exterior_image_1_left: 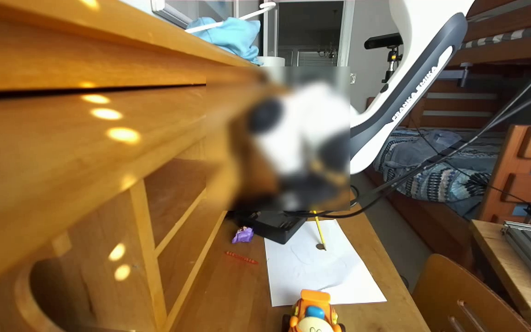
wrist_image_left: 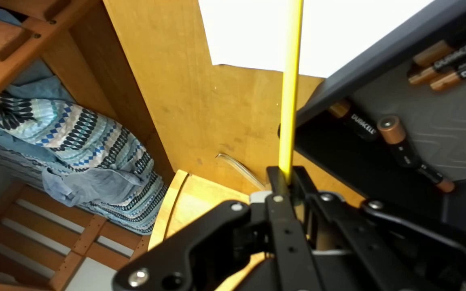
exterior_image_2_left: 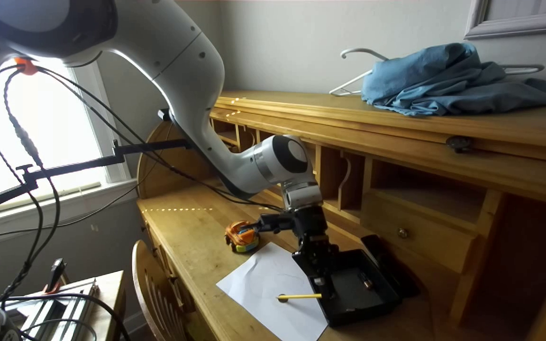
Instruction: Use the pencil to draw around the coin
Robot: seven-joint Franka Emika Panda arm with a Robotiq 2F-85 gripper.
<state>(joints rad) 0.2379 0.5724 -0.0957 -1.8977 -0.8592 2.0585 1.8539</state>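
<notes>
Lost in a blurred patch in an exterior view, the claw [wrist_image_left: 286,178] clamps a yellow pencil [wrist_image_left: 291,81], tip cropped from the wrist view, slanting over white paper [exterior_image_1_left: 291,281] between black tray [exterior_image_2_left: 365,310] and the front edge of the desk [exterior_image_2_left: 183,227], aimed toward the toy car [exterior_image_1_left: 314,313], contact with the dark coin [exterior_image_1_left: 319,247] unclear.
</notes>
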